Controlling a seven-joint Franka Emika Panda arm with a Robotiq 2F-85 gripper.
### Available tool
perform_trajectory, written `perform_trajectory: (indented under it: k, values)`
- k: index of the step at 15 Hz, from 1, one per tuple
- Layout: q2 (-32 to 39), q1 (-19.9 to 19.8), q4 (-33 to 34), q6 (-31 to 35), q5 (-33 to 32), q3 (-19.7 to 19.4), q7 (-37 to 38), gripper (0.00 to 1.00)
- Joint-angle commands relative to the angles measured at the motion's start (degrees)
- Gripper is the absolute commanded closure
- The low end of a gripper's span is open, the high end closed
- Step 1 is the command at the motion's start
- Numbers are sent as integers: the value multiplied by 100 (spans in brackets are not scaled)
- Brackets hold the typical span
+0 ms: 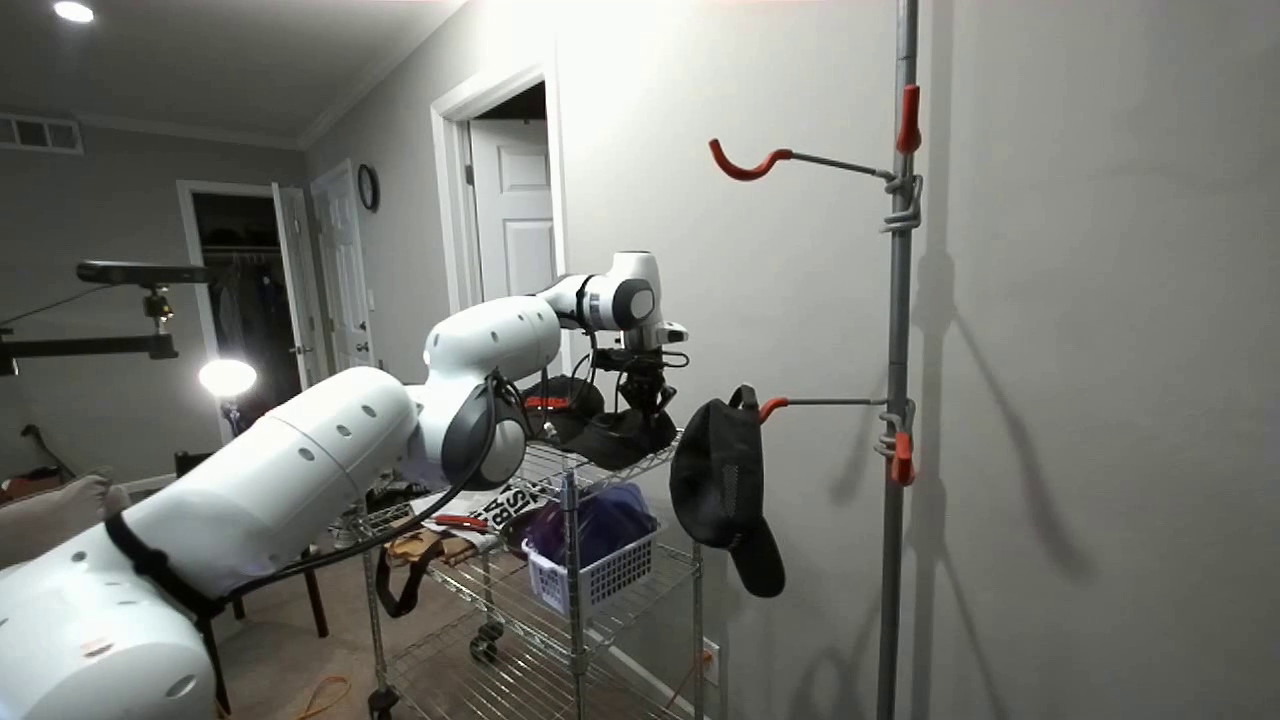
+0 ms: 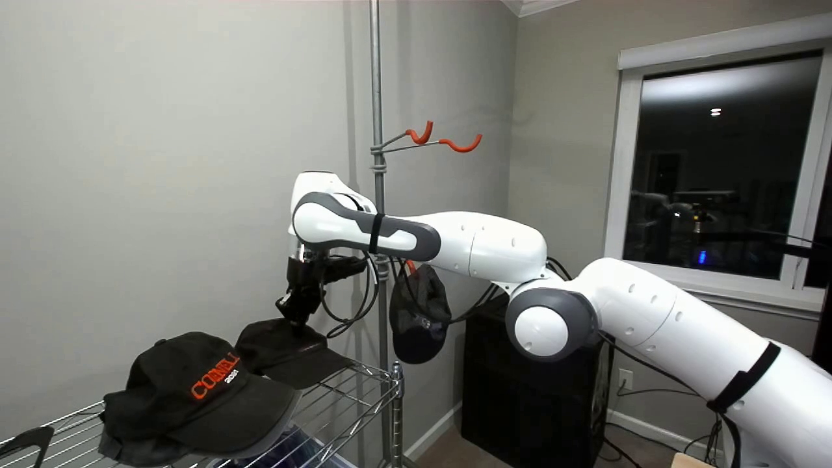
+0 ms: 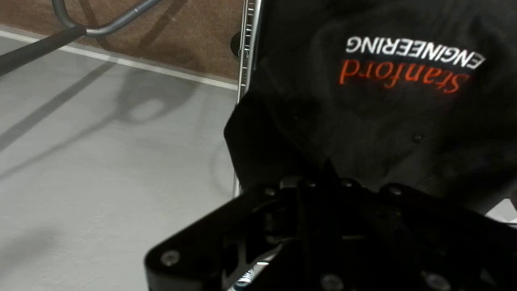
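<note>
The gripper (image 2: 298, 322) clenches the Stanford cap (image 2: 279, 353) near a rack corner (image 2: 396, 377) — light, soft, we'd judge (pinch crown (image 3: 379, 129) cloth).

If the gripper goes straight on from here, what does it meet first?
The black Stanford Engineering cap, right at the tip of the gripper; too dark to tell touch from pinch. Then, likely, the wire shelf beneath.

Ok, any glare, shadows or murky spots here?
In an exterior view, the lamp is blown out; in an exterior view, the window shows reflections; in the wrist view, shadows cross the wall, and gripper and black cap nearly merge in darkness.
</note>
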Motion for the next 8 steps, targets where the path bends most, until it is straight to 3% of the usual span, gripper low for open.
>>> perform_trajectory:
  k: [1,8]
  values:
    - [-193,-18,-27,28,95,-9,164,99]
    - [-536,93,-37,-172,-75,-147,118,99]
